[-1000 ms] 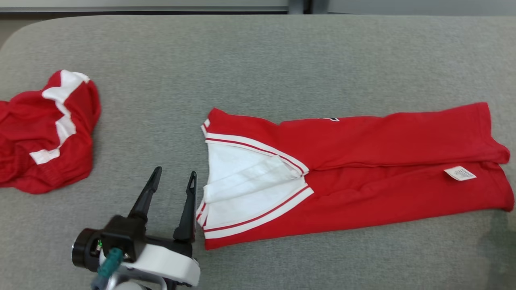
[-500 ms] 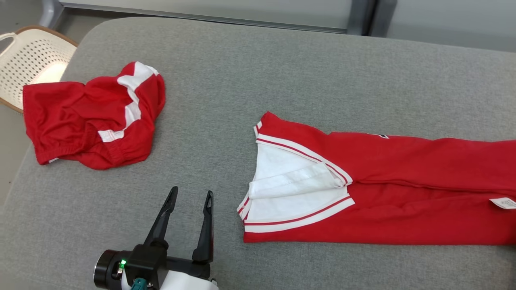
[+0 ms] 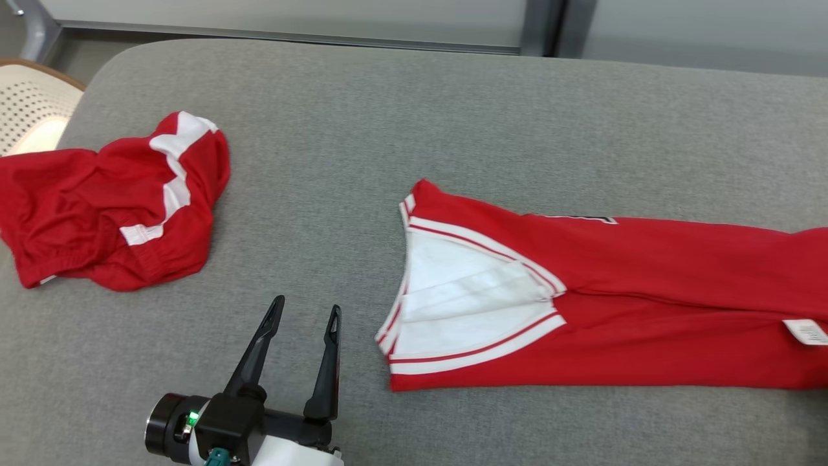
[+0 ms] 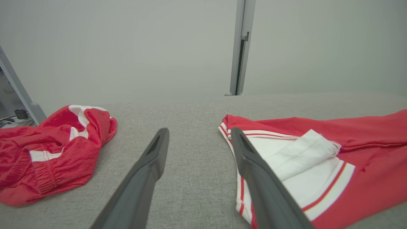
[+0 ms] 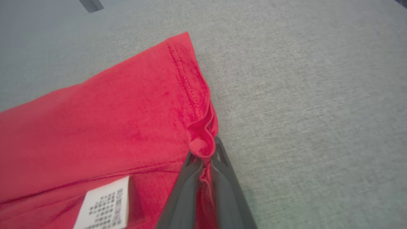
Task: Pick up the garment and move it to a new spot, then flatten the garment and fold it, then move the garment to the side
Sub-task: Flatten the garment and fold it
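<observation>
Red garment (image 3: 647, 291) lies flat on the grey tabletop (image 3: 453, 116); right gripper (image 5: 205, 159) clamps its hem, probably to fold it; left gripper (image 3: 306, 305) waits open at lower left.

The garment (image 3: 647, 291) is coloured red, with a white panel bordered by red and white stripes. The crumpled cloth (image 3: 77, 213) is coloured red with white bands. The surface (image 3: 388, 116) is covered in grey.

white care label (image 5: 103, 206) on red garment (image 5: 111, 127), print too blurred to read
</observation>
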Available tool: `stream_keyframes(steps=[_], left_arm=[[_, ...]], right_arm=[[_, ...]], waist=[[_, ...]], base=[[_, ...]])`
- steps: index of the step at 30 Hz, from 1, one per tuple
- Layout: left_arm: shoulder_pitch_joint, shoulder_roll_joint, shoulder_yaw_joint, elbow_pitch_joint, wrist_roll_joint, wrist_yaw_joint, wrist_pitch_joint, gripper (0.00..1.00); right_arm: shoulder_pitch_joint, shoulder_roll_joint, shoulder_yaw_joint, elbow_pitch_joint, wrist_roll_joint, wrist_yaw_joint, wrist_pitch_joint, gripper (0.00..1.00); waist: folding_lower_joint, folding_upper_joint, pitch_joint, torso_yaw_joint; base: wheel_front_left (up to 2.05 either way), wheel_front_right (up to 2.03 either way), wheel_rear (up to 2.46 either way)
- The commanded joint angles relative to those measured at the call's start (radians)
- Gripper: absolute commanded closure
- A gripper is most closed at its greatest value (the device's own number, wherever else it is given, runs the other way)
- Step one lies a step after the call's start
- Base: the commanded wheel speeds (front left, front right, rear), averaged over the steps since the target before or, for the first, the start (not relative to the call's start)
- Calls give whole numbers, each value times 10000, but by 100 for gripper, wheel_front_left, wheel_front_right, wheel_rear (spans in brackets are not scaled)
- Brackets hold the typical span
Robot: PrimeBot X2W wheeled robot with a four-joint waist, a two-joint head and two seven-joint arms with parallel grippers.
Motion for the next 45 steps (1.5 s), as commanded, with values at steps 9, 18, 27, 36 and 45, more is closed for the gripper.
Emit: stream_keyframes(steps=[9,18,27,36,45], left_arm=[[-130,-166,629,120,571,-663,-17,0],[-220,-353,915,249,947,-1009,-16,0],[-301,-554,985,358,1126,-1232,-17,0],[-288,-808,988,496,1150,-1406,-16,0],[-284,-914,908,606,1054,-1406,-16,0]], right_arm=[[-382,-1104,-418,-491,-1023,-33,-192,100],[-440,-323,931,-3562,-1553,-30,862,100],[-127,710,2808,-6008,-2049,-30,1587,100],[-161,1606,4941,-6089,-2453,-28,1590,100],[-50,1910,6133,-5167,-2277,-28,1496,100]], waist=[[0,-1,247,-888],[0,-1,221,-1434],[0,-1,157,-1137],[0,-1,131,-288],[0,-1,165,172]], base=[[0,0,0],[0,0,0],[0,0,0],[0,0,0],[0,0,0]])
